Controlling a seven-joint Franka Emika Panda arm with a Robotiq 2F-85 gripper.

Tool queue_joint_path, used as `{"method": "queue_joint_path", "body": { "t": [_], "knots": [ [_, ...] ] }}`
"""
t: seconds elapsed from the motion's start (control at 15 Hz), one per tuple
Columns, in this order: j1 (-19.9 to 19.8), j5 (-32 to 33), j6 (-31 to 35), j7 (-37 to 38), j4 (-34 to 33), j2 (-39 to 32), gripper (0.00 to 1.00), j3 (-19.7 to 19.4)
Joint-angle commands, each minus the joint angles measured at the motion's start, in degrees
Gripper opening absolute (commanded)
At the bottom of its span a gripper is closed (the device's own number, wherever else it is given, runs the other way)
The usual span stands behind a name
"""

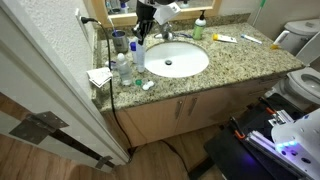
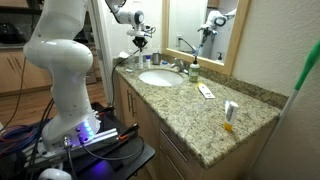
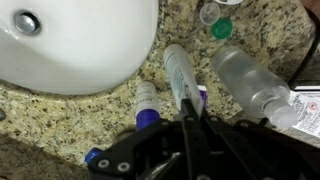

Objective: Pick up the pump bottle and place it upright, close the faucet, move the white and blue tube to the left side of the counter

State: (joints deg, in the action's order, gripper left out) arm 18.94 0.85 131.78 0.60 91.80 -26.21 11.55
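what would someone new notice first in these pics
The big white robot arm stands beside the granite counter, reaching over its cluttered end by the oval sink. In the wrist view its hand is shut on the white and blue tube, with a clear water bottle standing upright nearby.

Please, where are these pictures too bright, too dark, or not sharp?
Wrist view: the sink basin is washed out to plain white, and the end effector is a dark, soft silhouette. In an exterior view the base light blooms blue-violet, and the mirror adds a confusing reflection.
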Motion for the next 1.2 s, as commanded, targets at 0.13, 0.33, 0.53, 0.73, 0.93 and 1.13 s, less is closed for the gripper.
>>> {"method": "queue_joint_path", "body": {
  "t": [0.13, 0.33, 0.53, 0.73, 0.93, 1.13],
  "knots": [
    [0.71, 4.03, -1.38, 2.21, -0.50, 0.13, 0.01, -0.86],
    [0.32, 4.06, -2.06, 1.09, -0.74, -0.01, 0.01, -0.35],
    [0.23, 4.15, -2.14, 0.18, -0.86, -0.09, 0.01, -0.22],
    [0.02, 4.07, -2.10, -1.41, -1.01, -0.21, 0.01, 0.05],
    [-0.22, 3.70, -1.85, -3.02, -1.07, -0.33, 0.01, 0.36],
    [-0.30, 3.18, -2.34, -3.25, -1.04, -0.26, 0.30, 0.50]
  ]
}}
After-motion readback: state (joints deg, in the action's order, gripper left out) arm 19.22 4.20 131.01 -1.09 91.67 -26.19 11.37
